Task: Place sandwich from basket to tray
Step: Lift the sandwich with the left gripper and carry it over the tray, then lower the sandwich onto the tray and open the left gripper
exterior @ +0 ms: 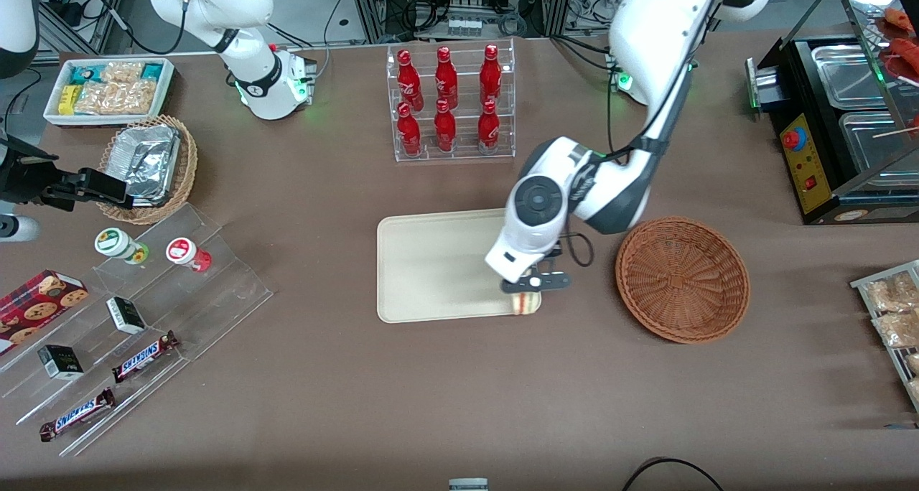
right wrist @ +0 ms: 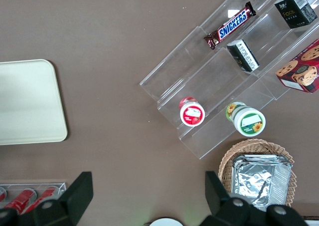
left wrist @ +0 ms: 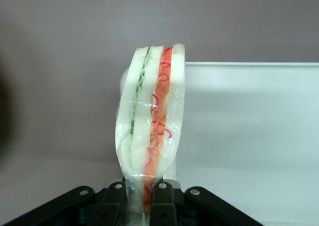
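My gripper [exterior: 530, 295] [left wrist: 142, 196] is shut on the sandwich [exterior: 525, 304] [left wrist: 151, 123], a plastic-wrapped wedge of pale bread with green and red filling lines. It hangs over the corner of the cream tray [exterior: 438, 265] [left wrist: 249, 121] that is nearest the front camera and the basket. The round reddish-brown wicker basket [exterior: 682, 278] lies beside the tray toward the working arm's end of the table, with nothing in it. The arm's wrist hides part of the tray's edge.
A clear rack of red bottles [exterior: 450, 103] stands farther from the front camera than the tray. Clear stepped shelves with snack bars and cups [exterior: 143, 319] lie toward the parked arm's end. A black food warmer [exterior: 840, 125] stands toward the working arm's end.
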